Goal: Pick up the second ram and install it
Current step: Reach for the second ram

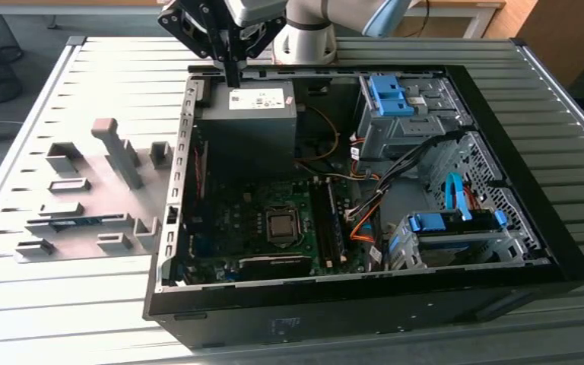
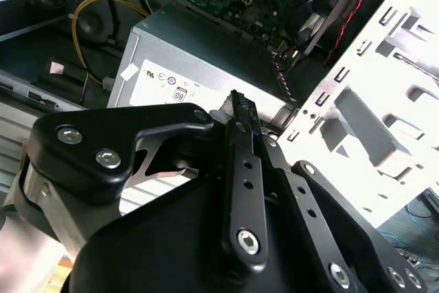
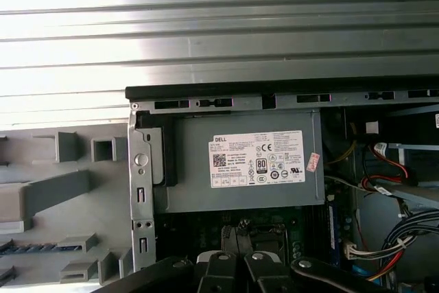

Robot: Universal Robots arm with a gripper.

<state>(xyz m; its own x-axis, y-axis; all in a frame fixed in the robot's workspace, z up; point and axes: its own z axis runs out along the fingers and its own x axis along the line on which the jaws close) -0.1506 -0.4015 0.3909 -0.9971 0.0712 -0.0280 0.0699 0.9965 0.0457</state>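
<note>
1 thin blue-green ram stick (image 1: 73, 221) rests on the grey holder plate (image 1: 109, 199), well apart from the empty, pressed-together jaws.

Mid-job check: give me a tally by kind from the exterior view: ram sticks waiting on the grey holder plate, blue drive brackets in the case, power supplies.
second ram, lying on the holder plate: 1
blue drive brackets, one and another: 2
power supply: 1
Total: 4
</note>
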